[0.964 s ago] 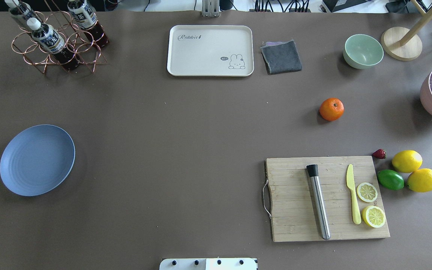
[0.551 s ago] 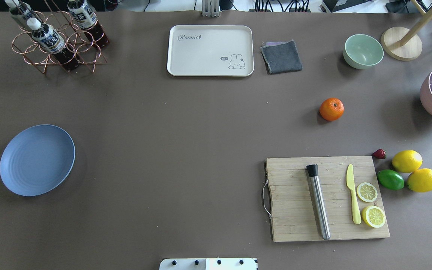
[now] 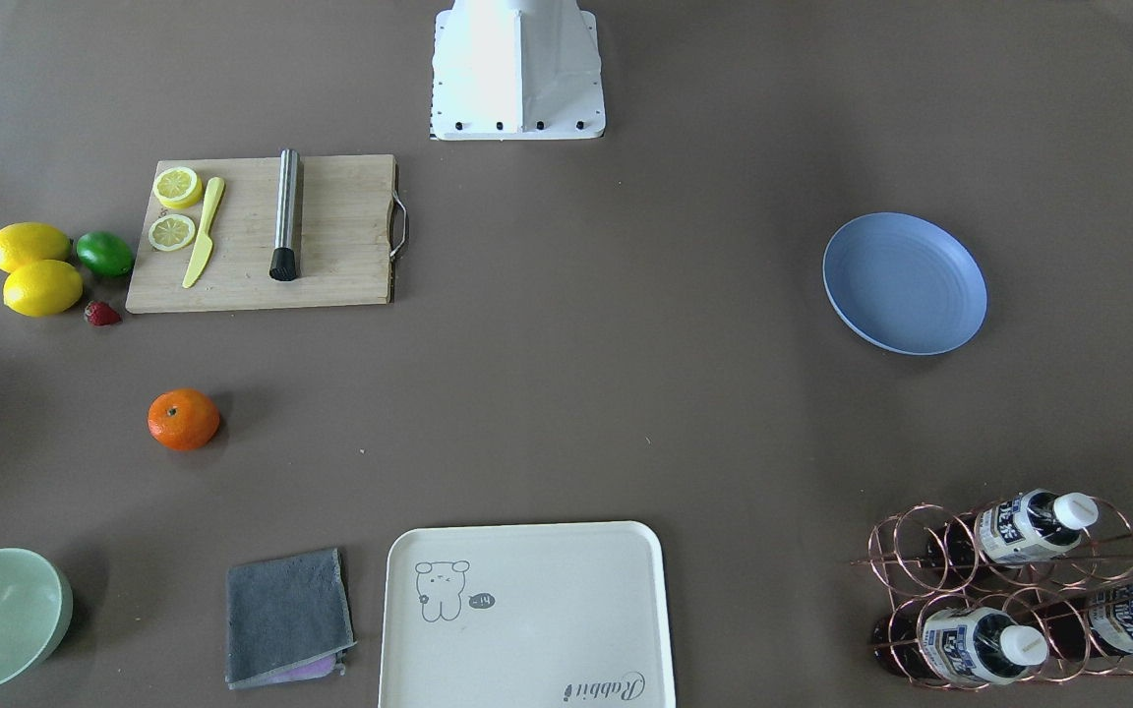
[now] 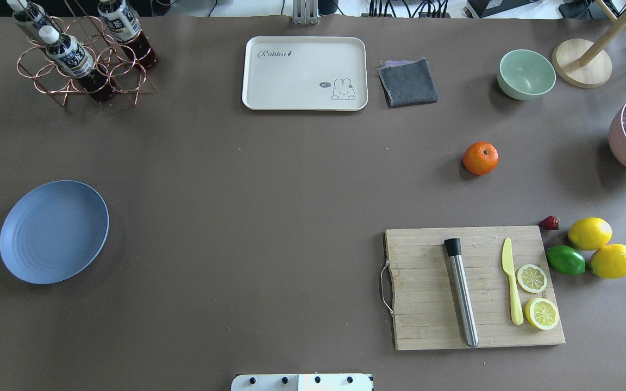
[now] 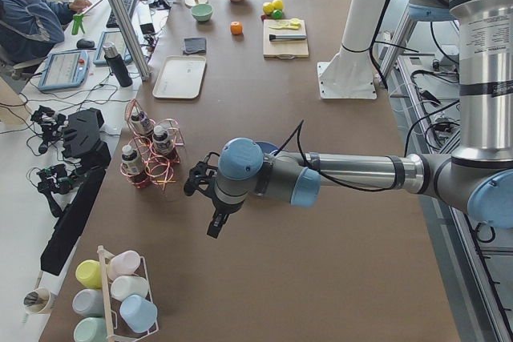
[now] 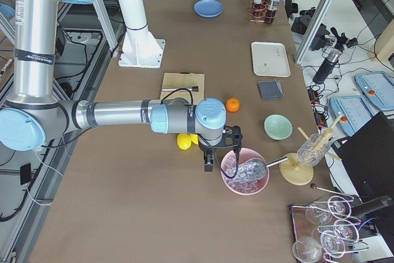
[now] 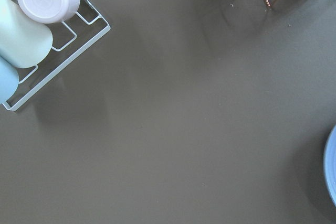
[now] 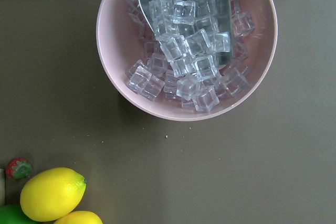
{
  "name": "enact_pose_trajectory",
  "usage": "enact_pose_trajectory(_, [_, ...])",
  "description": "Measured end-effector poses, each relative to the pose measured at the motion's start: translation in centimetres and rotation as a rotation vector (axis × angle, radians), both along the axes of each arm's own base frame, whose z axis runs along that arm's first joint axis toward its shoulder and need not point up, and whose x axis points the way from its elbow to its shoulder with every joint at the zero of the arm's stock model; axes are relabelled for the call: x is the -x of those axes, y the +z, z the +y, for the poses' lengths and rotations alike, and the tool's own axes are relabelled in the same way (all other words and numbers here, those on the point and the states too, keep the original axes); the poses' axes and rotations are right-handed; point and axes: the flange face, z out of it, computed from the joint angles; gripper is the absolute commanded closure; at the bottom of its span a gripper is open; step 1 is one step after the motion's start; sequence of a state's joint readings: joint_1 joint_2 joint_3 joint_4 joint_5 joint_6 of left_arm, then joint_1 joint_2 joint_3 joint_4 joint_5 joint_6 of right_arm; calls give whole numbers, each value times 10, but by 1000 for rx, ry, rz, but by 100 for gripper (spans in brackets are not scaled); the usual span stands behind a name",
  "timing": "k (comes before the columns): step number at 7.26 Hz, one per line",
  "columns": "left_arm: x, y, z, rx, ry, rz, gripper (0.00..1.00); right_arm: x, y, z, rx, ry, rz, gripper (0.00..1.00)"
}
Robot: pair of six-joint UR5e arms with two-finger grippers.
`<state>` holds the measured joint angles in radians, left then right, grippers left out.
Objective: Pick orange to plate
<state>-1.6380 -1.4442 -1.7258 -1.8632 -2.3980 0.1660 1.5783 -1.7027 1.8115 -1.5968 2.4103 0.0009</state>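
Bright-orange round mandarin (image 4: 480,158) sits on the brown worktop (image 4: 269,190) between the wooden cutting board (image 4: 427,282) and the pale-green bowl (image 4: 526,73), well apart from the round periwinkle-blue plate (image 4: 54,232). Left hand (image 5: 214,228) hangs near the plate and right hand (image 6: 209,159) is by the pink bowl of ice cubes (image 8: 111,45). Only the side views catch them, and both are open.

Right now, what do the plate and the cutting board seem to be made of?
The plate: probably matte plastic or fibre composite, judging by its even blue colour, faint moulded rings and lack of glaze shine. The cutting board: wood or bamboo, with visible plank strips and a pale, unvarnished look.
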Motion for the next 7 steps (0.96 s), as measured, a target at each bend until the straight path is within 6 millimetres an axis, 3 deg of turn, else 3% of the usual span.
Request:
enact_pose_trajectory(2, [-9, -12, -4, -33, -3, 58, 2, 11, -23, -12, -154, -3, 8, 0])
enact_pose_trajectory(4, [-41, -16, -11, 6, -13, 89, 2, 48, -52, -28, -148, 24, -18, 1])
enact_pose_trajectory(7, [-121, 26, -3, 72, -47, 157, 2, 157, -114, -48, -38, 112, 8, 0])
